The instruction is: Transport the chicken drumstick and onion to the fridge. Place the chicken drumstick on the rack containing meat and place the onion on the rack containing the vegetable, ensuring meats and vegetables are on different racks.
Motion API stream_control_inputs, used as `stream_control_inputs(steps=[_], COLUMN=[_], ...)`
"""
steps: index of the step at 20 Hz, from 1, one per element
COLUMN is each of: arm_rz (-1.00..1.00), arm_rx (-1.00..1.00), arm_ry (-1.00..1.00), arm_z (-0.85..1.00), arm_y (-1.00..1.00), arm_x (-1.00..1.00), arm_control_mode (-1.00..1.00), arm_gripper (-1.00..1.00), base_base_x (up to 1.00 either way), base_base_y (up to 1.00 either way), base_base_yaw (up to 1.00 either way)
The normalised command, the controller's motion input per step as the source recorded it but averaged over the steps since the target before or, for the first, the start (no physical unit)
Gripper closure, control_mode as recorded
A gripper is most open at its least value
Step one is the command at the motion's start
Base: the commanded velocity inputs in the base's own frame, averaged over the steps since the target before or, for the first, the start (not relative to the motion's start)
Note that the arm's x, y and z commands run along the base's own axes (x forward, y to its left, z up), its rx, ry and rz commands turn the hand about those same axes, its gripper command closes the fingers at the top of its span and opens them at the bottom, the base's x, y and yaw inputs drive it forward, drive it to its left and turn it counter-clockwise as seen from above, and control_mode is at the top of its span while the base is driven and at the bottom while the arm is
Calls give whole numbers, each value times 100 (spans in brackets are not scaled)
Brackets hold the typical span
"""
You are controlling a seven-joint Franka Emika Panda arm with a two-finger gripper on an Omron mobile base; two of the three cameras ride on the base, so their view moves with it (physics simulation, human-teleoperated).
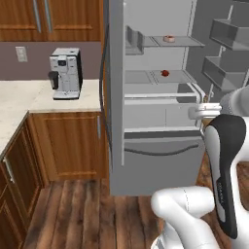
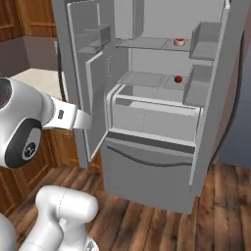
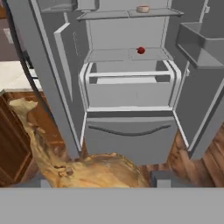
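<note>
In the hand view my gripper (image 3: 103, 179) is shut on the chicken drumstick (image 3: 87, 168), a brown elongated piece lying across the fingertips with its thin end pointing up and left. The fridge (image 3: 127, 135) stands ahead with both doors open; the base views show it too (image 1: 160, 160) (image 2: 147, 166). A pale pinkish piece of meat (image 3: 143, 8) lies on its upper rack. On the rack below sits a small red round vegetable (image 3: 141, 50). The onion is out of view.
Open fridge doors with grey bins (image 2: 203, 41) flank the shelves. Below the racks are a white-framed drawer (image 3: 129, 94) and the shut freezer drawer. A coffee machine (image 1: 65, 73) stands on the pale counter at left, over wooden cabinets (image 1: 63, 146). Wood floor lies in front.
</note>
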Motion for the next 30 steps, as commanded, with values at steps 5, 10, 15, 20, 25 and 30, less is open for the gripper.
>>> stream_control_inputs(steps=[5, 10, 15, 20, 25, 30], arm_rz=[0, 0, 0, 0, 0, 0], arm_rx=[0, 0, 0, 0, 0, 0], arm_ry=[0, 0, 0, 0, 0, 0], arm_z=[0, 0, 0, 0, 0, 0], arm_y=[0, 0, 0, 0, 0, 0], arm_x=[0, 0, 0, 0, 0, 0], arm_control_mode=[100, 100, 100, 100, 100, 100], arm_gripper=[100, 100, 100, 100, 100, 100], base_base_x=[22, 100, 100, 100, 97, 68], base_base_y=[-43, -11, -2, 1, 16, 3], base_base_yaw=[-12, -20, -20, -17, -12, -3])
